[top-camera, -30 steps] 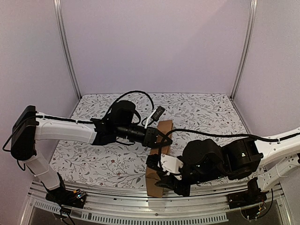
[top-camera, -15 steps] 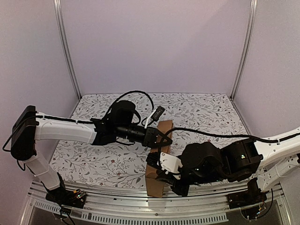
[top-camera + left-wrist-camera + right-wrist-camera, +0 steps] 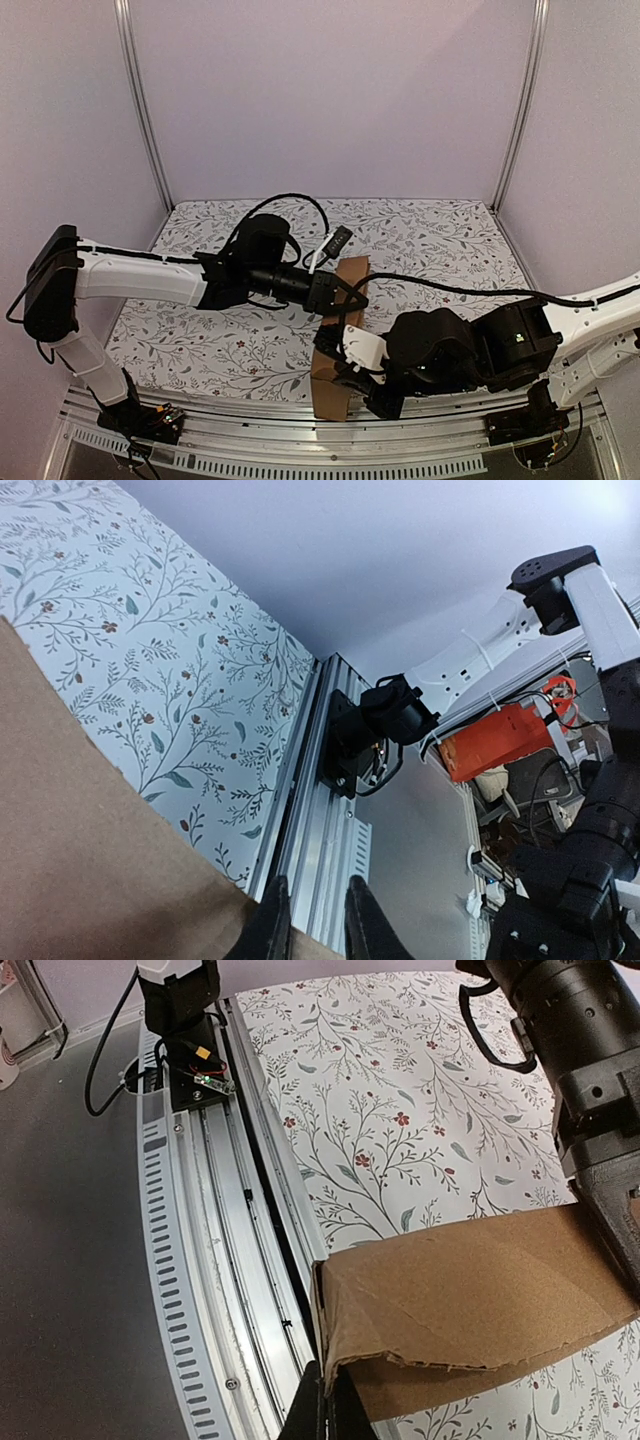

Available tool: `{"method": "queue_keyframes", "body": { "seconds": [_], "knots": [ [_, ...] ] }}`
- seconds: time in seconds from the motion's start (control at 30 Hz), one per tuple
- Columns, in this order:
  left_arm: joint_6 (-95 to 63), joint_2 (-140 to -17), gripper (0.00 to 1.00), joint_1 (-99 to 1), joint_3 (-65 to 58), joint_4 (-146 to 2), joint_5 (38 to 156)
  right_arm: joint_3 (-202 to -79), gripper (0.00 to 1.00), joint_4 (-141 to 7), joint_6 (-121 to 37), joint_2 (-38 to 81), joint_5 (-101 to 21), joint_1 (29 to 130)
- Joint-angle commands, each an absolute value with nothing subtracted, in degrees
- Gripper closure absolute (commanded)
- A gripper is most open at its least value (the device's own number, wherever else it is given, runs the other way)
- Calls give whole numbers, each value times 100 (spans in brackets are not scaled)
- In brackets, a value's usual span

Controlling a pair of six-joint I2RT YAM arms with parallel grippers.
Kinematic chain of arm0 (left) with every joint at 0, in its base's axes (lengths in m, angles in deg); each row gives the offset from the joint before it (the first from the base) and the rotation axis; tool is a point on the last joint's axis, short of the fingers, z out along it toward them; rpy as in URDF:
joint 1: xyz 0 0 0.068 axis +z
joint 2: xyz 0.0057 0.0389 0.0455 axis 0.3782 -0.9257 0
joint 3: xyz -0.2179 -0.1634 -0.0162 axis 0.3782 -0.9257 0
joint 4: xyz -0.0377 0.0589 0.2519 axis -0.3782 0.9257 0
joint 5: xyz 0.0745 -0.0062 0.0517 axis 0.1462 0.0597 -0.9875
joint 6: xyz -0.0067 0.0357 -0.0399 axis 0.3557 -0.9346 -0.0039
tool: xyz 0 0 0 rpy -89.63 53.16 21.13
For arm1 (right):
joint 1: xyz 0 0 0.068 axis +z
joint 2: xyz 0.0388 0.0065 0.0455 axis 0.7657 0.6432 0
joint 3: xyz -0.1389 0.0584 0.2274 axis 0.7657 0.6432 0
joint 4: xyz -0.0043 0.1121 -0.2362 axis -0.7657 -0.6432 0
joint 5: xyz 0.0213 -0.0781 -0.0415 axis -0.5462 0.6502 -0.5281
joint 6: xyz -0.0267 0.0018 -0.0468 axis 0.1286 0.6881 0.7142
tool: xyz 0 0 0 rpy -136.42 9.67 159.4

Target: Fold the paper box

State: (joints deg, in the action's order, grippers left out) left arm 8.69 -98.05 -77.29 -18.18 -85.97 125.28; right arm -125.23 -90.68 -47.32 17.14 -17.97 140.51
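Left gripper (image 3: 312,898): fingers nearly together, apparently pinching the paper box (image 3: 470,1280) edge. Box stands on the bench (image 3: 400,1110) between both grippers, partly folded. Closing probably remains. Right gripper (image 3: 325,1408): clamped on the near corner wall.

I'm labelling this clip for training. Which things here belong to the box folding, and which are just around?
In the job: paper box, left gripper, right gripper, both pinching it.
Just around: floral table cover, aluminium rail, orange unit beyond the table.
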Motion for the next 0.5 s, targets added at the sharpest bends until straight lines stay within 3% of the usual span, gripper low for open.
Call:
{"method": "queue_keyframes", "body": {
  "seconds": [0.0, 0.43, 0.47],
  "knots": [
    [831, -10347, 81, -7724, -2144, -7315, 12164, -12129, 100, -9864, -4930, 1907, -1782, 14136],
    [836, -10476, 81, -7724, -2083, -7344, 12226, -11887, 100, -9847, -5158, 1967, -1632, 14146],
    [830, -10472, 81, -7724, -2075, -7344, 12225, -11904, 94, -9852, -5164, 1937, -1562, 14142]
  ]
}}
